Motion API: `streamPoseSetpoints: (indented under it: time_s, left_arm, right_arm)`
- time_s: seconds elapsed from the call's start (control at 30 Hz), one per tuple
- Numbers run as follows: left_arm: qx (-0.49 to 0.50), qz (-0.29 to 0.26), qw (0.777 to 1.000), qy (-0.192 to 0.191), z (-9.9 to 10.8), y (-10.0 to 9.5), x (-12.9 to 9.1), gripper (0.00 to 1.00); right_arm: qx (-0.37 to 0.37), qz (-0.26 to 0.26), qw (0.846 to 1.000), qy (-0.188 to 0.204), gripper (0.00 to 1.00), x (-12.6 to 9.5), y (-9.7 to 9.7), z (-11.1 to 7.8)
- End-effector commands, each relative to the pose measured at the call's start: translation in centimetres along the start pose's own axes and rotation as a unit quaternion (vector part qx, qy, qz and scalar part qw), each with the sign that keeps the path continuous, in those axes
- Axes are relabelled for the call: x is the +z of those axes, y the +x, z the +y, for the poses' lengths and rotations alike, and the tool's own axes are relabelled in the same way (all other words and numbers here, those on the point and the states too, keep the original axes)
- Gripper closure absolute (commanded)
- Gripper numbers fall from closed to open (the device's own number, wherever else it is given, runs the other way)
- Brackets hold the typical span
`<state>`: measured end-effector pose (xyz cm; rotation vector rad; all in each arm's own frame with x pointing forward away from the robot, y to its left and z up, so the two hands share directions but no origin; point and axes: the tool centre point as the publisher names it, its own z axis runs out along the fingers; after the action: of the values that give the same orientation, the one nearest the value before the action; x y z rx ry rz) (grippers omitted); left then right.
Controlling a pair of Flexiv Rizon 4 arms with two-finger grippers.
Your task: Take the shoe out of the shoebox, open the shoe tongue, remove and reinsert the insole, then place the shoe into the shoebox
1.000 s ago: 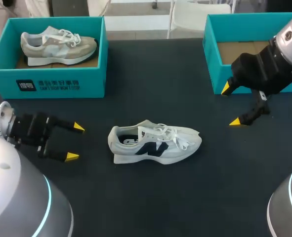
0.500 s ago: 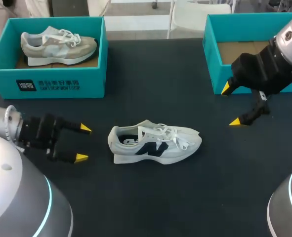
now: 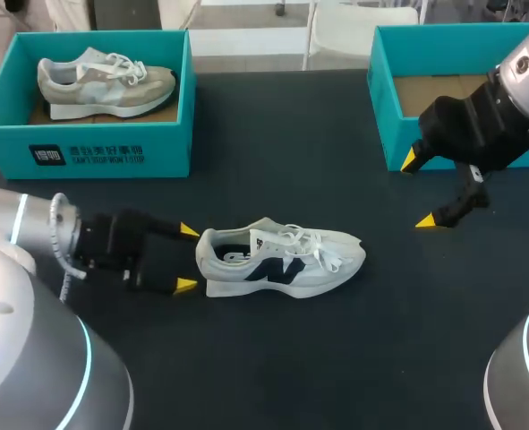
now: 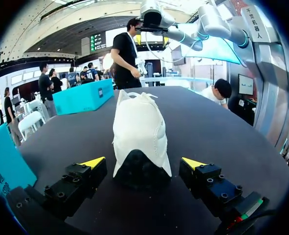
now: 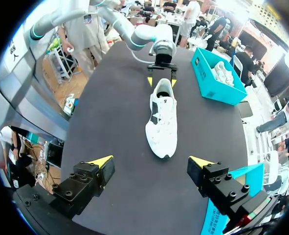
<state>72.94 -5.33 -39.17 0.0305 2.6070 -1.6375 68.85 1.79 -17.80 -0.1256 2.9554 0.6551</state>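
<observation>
A white shoe [image 3: 282,258] with a dark side logo stands on its sole on the black table, heel toward my left arm. My left gripper [image 3: 186,258] is open, its yellow tips level with the heel on either side; in the left wrist view the heel of the shoe [image 4: 140,142] sits between the tips of my left gripper [image 4: 143,163] without touching them. My right gripper [image 3: 418,190] hangs open above the table beside the empty teal shoebox [image 3: 385,98]. From the right wrist view the shoe [image 5: 163,117] lies well ahead of my right gripper [image 5: 151,162].
A second teal shoebox [image 3: 94,143] at the back left holds a beige shoe [image 3: 103,82]. The empty box shows a brown cardboard floor [image 3: 430,91]. My left arm [image 5: 154,41] appears beyond the shoe in the right wrist view.
My left gripper has slid right across the table until its open tips reached the shoe's heel. The right arm and the shoe have stayed put.
</observation>
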Motion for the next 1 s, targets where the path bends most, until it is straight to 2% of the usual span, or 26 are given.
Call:
streamPoseSetpoints:
  time_s: [0.03,0.47,0.83,0.87,0.9,0.93,0.97,1.0]
  left_arm:
    - [-0.001,-0.001,1.000,-0.003,0.1,-0.1,1.6,0.00]
    - [-0.008,-0.027,0.999,0.017,-0.7,0.4,3.3,0.00]
    - [-0.019,-0.030,0.999,0.021,-0.3,0.1,4.7,0.00]
    - [-0.020,-0.029,0.999,0.021,-0.3,0.1,4.8,0.04]
    - [-0.020,-0.029,0.999,0.020,-0.3,0.1,4.9,0.45]
    - [-0.020,-0.029,0.999,0.020,-0.2,0.1,4.9,0.60]
    - [-0.021,-0.028,0.999,0.017,-0.2,0.2,5.0,0.70]
    - [-0.021,-0.028,0.999,0.017,-0.1,0.2,5.0,1.00]
  right_arm:
    - [0.000,0.002,1.000,0.001,0.00,0.2,-0.2,0.1]
    - [0.000,0.002,1.000,0.001,0.00,0.2,-0.2,0.1]
    - [0.000,0.002,1.000,0.001,0.00,0.2,-0.2,0.1]
    - [0.000,0.002,1.000,0.001,0.00,0.2,-0.2,0.1]
    - [0.000,0.002,1.000,0.001,0.00,0.2,-0.2,0.1]
    - [0.000,0.002,1.000,0.001,0.00,0.2,-0.2,0.1]
    - [0.000,0.002,1.000,0.001,0.00,0.2,-0.2,0.1]
    - [0.000,0.002,1.000,0.001,0.00,0.2,-0.2,0.1]
